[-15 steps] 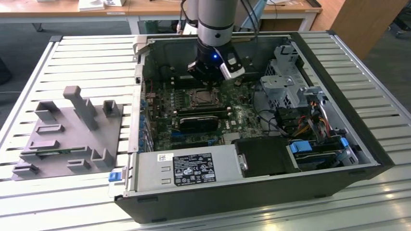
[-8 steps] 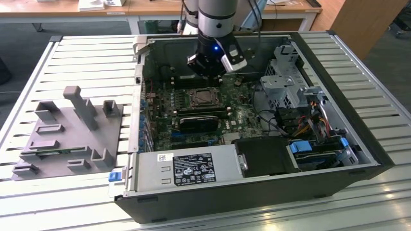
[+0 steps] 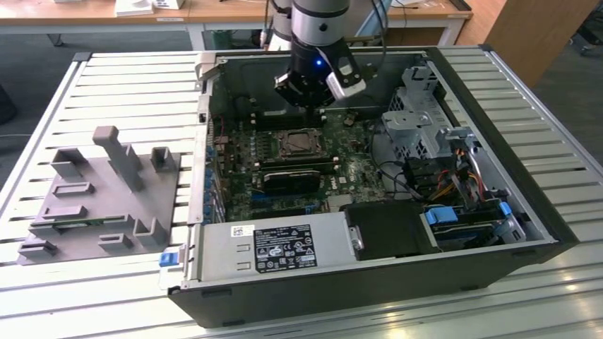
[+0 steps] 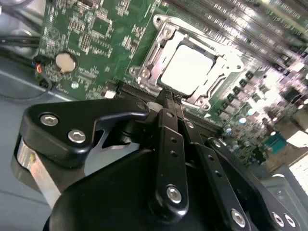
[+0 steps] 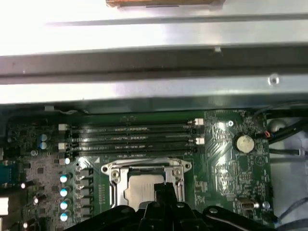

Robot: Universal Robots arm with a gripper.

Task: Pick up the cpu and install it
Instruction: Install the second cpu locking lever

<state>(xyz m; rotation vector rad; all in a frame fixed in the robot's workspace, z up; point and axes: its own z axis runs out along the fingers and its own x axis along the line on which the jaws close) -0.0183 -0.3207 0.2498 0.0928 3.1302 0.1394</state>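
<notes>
Inside the open case: you have the claw (image 3: pixel 303 99) hanging above the motherboard (image 3: pixel 363 166), just past the socket's far edge in the exterior view.
Claw state: its fingers (image 4: pixel 169 103) meet at the tips in the second wrist view, pressed together with nothing between them.
Cpu: the cpu (image 4: pixel 188 66) lies flat in the socket frame (image 4: pixel 155 57), silvery top up; you see it in both wrist views (image 5: pixel 139 188), and it is apart from the claw.
Beside the socket: memory slots (image 5: pixel 130 139) run along one side; a coin battery (image 5: pixel 244 142) sits well off to another.
In the way: nothing covers the cpu.
Around: power supply (image 3: pixel 273 247) at the case's near edge; grey fixture (image 3: pixel 99 201) on the slatted counter (image 3: pixel 551 127), to the exterior view's left.
</notes>
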